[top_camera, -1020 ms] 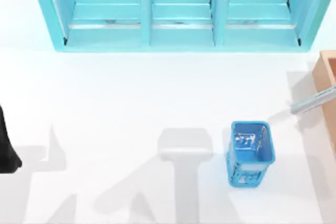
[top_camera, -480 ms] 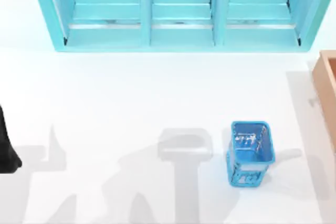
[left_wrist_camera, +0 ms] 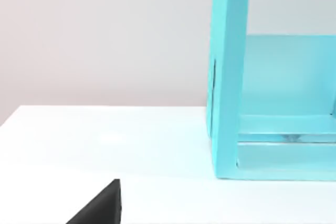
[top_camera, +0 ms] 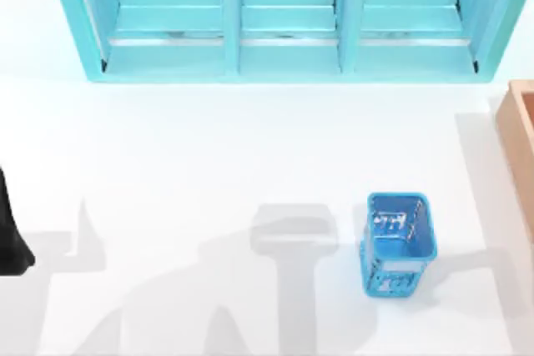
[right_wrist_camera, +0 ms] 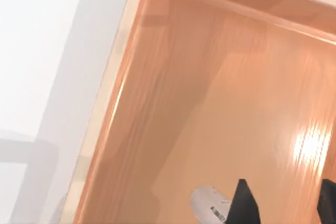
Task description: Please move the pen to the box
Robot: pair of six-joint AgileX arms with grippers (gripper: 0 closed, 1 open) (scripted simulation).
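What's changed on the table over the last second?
The pen has left the top view: a second ago its grey barrel jutted in at the right edge beside the box; now it appears over the inside of the box, with the right gripper open. The blue basket, the shelf unit and the parked left arm stayed put.

You see the box (top_camera: pixel 519 135) at the right edge of the table in the top view, cut off by the frame so that one thick, flat tan wall and a strip of orange-brown interior show. In the right wrist view, the box (right_wrist_camera: pixel 173 103) presents a pale rim, a sloping inner wall and a glossy orange-brown floor with a bright highlight. The pen (right_wrist_camera: pixel 209 206) appears over that interior: you can make out the rounded end of its grey-silver barrel with a line of dark print. Whether it touches the floor cannot be told.
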